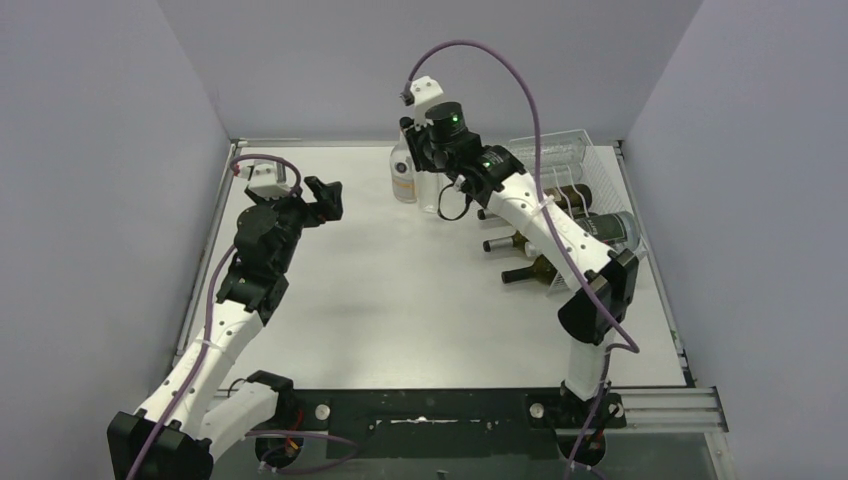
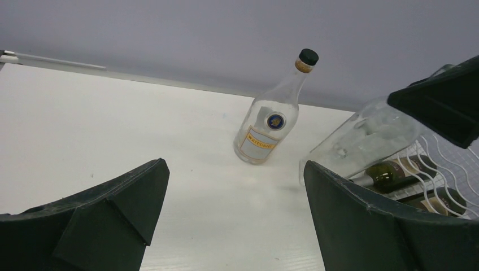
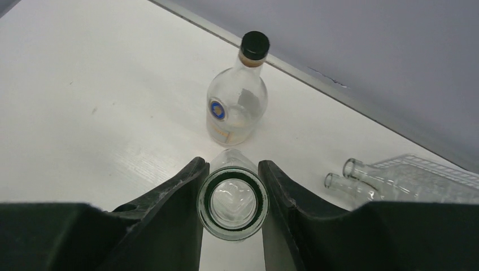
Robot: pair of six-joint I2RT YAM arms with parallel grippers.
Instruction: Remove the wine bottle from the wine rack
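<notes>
The right gripper is clamped on the neck of a clear, uncapped wine bottle. The bottle stands roughly upright left of the wine rack, just beside a capped labelled bottle. It is probably light, stiff, slippery and breakable, so the neck hold suits. Open table lies left and near. The left gripper gapes wide.

Black-capped clear bottle, upright on the table, far side: cream label carried one line of orange capitals, too blurred to read; round blue emblem above.

Clear black-capped labelled bottle upright on white table, near grey wall.
</notes>
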